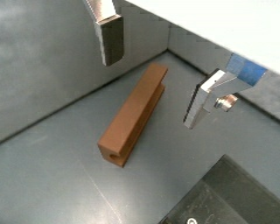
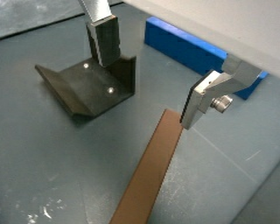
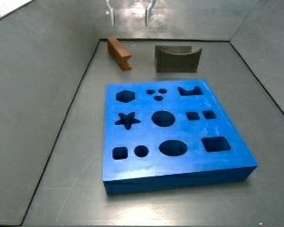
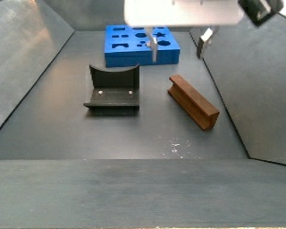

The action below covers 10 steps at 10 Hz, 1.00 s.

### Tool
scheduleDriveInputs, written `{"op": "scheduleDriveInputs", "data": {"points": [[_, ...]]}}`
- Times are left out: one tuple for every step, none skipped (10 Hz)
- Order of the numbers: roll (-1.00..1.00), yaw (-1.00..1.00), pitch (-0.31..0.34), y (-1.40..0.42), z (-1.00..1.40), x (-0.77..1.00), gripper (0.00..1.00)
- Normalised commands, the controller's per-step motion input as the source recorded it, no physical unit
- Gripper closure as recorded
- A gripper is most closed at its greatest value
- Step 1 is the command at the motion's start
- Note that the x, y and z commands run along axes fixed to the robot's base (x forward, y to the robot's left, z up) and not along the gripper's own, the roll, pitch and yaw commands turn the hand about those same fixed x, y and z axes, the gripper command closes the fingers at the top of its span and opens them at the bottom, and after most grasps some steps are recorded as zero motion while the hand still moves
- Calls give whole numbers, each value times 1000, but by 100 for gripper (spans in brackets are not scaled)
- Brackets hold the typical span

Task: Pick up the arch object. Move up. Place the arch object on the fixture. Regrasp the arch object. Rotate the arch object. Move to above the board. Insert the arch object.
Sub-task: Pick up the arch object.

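Arch (image 1: 133,118): orange-brown bar, lies flat on the grey floor, untouched; in a side view (image 3: 121,52) it sits nr the back left wall, just beside the fixture; in a side view (image 4: 193,100) it lies right of the fixture, angled a bit.
Arch end: small notch shows in the near end face in a wrist view; only a long strip of the bar (image 2: 149,175) shows in a wrist view.
Gripper (image 1: 152,72): above the arch, not touching; jaws wide apart, nothing held. Also seen in a wrist view (image 2: 154,70), betw. fixture and board corner.
Fingers: silver plates w/ dark pads, one (image 1: 111,39) on each side of the bar, well clear of it.
Fixture (image 2: 88,86): dark block w/ curved notch, upright on the floor; in a side view (image 3: 177,58) nr the back wall; in a side view (image 4: 113,89) betw. board and camera.
Board (image 3: 170,126): blue slab w/ star, hexagon, circles, squares, crown cutouts, all empty; flat mid-floor; far end in a side view (image 4: 140,43); a corner (image 2: 189,51) shows in a wrist view.
Floor (image 3: 61,173): matte dark grey, faint scuffs and specks.
Walls (image 4: 32,49): grey panels slope up round the floor, tray-like.
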Motion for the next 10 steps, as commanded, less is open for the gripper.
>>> {"op": "scheduleDriveInputs", "data": {"points": [[-20,223,-163,-31,-834,-111,0],[-17,243,-147,-100,-846,-54,0],[0,263,-140,-151,-854,-80,0],[0,263,-151,-183,-871,-123,0],[0,283,-146,-186,-826,-94,0],[0,289,-146,-171,-869,-131,0],[0,291,-146,-163,-863,-117,0],[0,269,-161,-134,-874,-171,0],[0,237,-159,-83,-780,-66,0],[0,186,-194,-34,-834,-203,0]]}}
